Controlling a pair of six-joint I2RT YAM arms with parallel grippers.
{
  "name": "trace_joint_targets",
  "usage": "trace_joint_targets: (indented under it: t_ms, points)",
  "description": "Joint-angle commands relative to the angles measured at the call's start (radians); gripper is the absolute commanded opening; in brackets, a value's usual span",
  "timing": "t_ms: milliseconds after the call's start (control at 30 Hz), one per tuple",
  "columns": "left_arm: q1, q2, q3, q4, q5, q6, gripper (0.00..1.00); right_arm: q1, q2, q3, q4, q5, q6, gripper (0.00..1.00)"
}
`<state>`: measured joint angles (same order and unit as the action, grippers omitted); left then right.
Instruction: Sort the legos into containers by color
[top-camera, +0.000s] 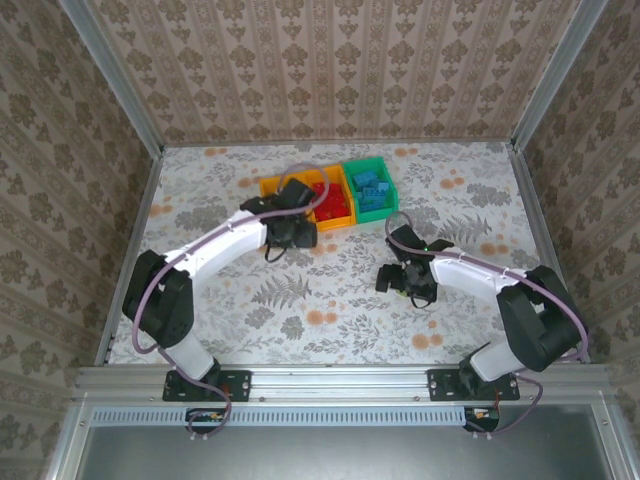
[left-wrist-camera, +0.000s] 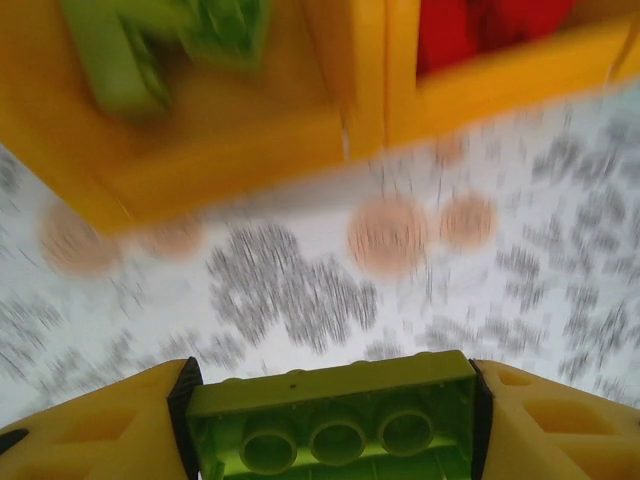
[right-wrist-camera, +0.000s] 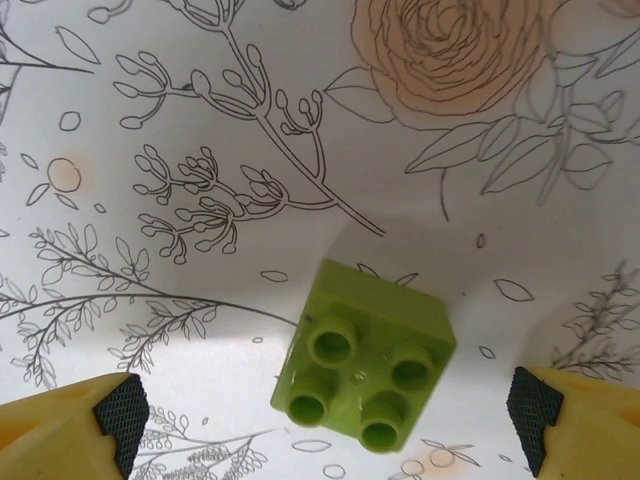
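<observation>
Lime-green square studded plastic brick (right-wrist-camera: 365, 355): smooth, glossy; lime-green long plastic brick (left-wrist-camera: 335, 420): same gloss, slightly translucent; orange-yellow plastic bin (left-wrist-camera: 230, 150): smooth, semi-gloss; right gripper's black pads (right-wrist-camera: 122, 410): rough, cross-hatched; floral-printed table covering (right-wrist-camera: 200, 100): matt; silver metal frame rail (top-camera: 340, 378): brushed.

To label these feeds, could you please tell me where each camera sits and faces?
Top external: above and behind both arms, looking down at table.
Left wrist: looks past left hand, clamping a long lime brick, toward the bins.
Right wrist: straight down; open right hand straddles a square lime brick.
Top and left wrist share the bins.
</observation>
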<state>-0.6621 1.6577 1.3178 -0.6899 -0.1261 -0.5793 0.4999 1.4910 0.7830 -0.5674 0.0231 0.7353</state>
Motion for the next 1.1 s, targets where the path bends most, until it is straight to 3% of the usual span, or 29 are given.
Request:
trace_joint_targets:
  t_ms: [0,300,533,700,800,833,933,1067]
  points:
    - [0.071,0.044,0.1,-0.043,-0.032,0.135,0.61,0.014,0.029,-0.004,0.024,0.017,0.037,0.94]
    - [0.228,0.208,0.257,-0.008,0.015,0.217,0.62,0.017,0.074,0.03,0.004,0.073,0.042,0.91]
    - [0.26,0.274,0.304,0.022,0.018,0.224,0.67,0.017,0.109,0.073,-0.015,0.099,0.025,0.86]
    - [0.259,0.258,0.298,0.039,0.018,0.235,0.78,0.018,0.151,0.1,-0.011,0.089,0.01,0.7]
    - [0.259,0.22,0.271,0.05,-0.002,0.23,0.9,0.026,0.162,0.117,-0.015,0.087,-0.002,0.53]
    - [0.26,0.196,0.252,0.066,-0.004,0.227,0.99,0.032,0.164,0.124,-0.02,0.089,-0.008,0.47]
    - [0.259,0.102,0.178,0.131,0.002,0.216,1.0,0.058,0.165,0.147,-0.025,0.097,-0.023,0.33]
    - [0.262,-0.001,0.117,0.15,-0.024,0.198,1.0,0.106,0.175,0.223,-0.017,0.083,-0.058,0.27]
